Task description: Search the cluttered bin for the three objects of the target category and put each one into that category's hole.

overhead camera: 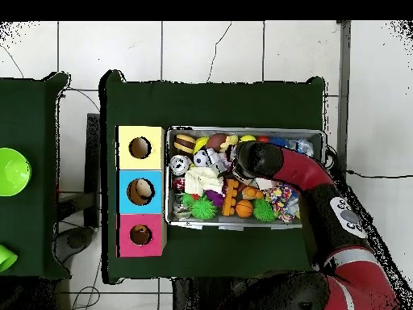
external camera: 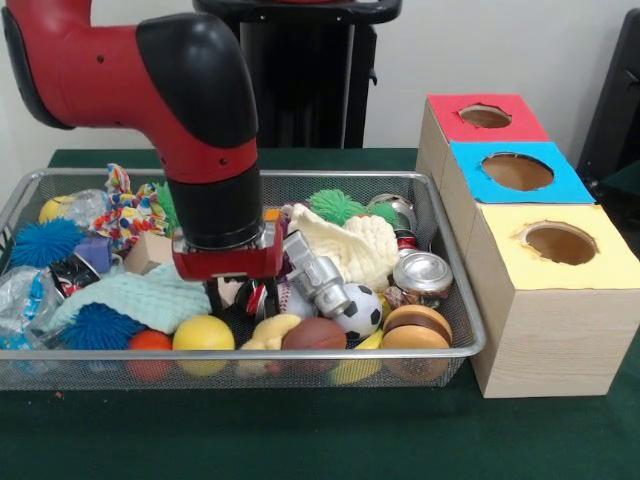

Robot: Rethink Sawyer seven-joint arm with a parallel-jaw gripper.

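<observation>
Silver mesh of the cluttered bin [external camera: 440,205] is packed edge to edge, so you pick by nudging, not by plunging. The gripper [external camera: 243,292] is down among the toys at mid-bin, its red wrist block just above the clutter; the fingers are spread wide, but their tips are buried in the pile and you cannot tell whether they are pinching anything.

Targets, judged from the task: the pale yellow curved toy [external camera: 272,331] lies at the front rim between the yellow ball [external camera: 203,333] and the brown ball [external camera: 313,333], just in front of the gripper. An orange striped toy [overhead camera: 231,196] shows in the overhead view near the bin's middle, beside the basketball [overhead camera: 244,208]; you cannot see it from the front.

Advice: lift clear before translating, since the grey metal fitting [external camera: 318,275] sits touching the wrist's side, with the soccer ball just beyond it, and both could be dragged. Come down vertically on the curved toy, closing across its narrow width.

Pose: forearm enters from upper left in the front view, elbow bent, wrist pointing straight down. The three-hole box [external camera: 545,300] stands just beside the bin on the green worktop [external camera: 300,440].
</observation>
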